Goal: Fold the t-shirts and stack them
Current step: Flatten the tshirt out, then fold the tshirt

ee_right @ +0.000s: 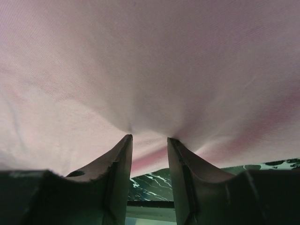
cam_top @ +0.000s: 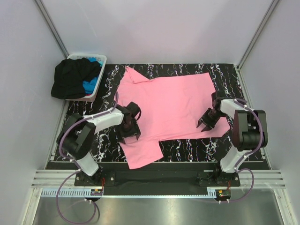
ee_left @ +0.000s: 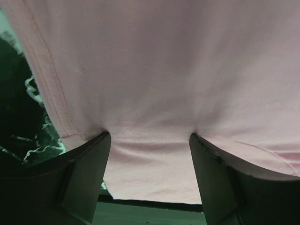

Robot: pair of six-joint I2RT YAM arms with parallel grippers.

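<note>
A bright pink t-shirt [cam_top: 173, 103] lies spread flat across the middle of the table, one sleeve reaching toward the near edge. My left gripper [cam_top: 129, 137] points down onto its left side near that sleeve. In the left wrist view its fingers stand wide apart, tips pressed into the pink cloth [ee_left: 154, 70], so the left gripper [ee_left: 150, 135] is open. My right gripper [cam_top: 203, 126] rests on the shirt's right near edge. It [ee_right: 150, 137] is partly closed, with a narrower gap, tips dimpling the cloth [ee_right: 150, 61]. A black t-shirt [cam_top: 72, 77] and a blue t-shirt [cam_top: 89, 86] sit in the basket.
The white slotted basket [cam_top: 101, 58] stands at the far left corner, with the black shirt spilling over its left rim. The black marbled table [cam_top: 187, 150] shows in a strip along the near edge. Pale walls close in on three sides.
</note>
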